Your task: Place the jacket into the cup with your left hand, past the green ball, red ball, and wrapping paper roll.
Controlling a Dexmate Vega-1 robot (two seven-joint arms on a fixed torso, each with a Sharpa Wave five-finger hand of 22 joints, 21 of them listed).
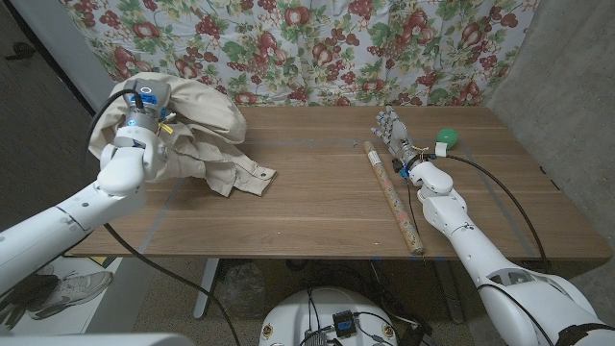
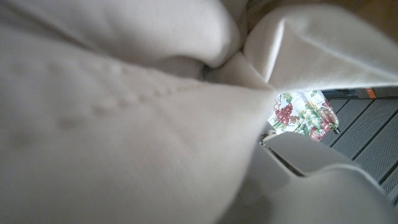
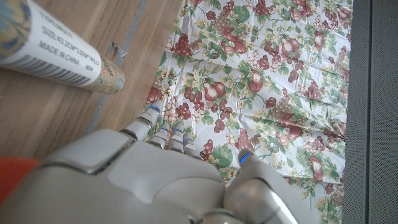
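Note:
The beige jacket [image 1: 207,125] is bunched at the table's back left, one flap trailing onto the wood. My left hand [image 1: 137,130] is buried in it and holds it raised; its fingers are hidden in the cloth. The jacket's fabric [image 2: 124,112] presses close against my left hand [image 2: 323,180] in the left wrist view. The wrapping paper roll [image 1: 392,197] lies lengthwise right of centre, its label end [image 3: 56,56] beside my right hand [image 3: 155,174]. My right hand [image 1: 392,130] points forward, about level, by the roll's far end, fingers apart, holding nothing. The green ball [image 1: 447,139] sits just to its right.
The wooden table [image 1: 307,202] stands in front of a floral curtain [image 1: 317,48]. A grey wall closes the right side. A cable runs along my right arm over the table's right part.

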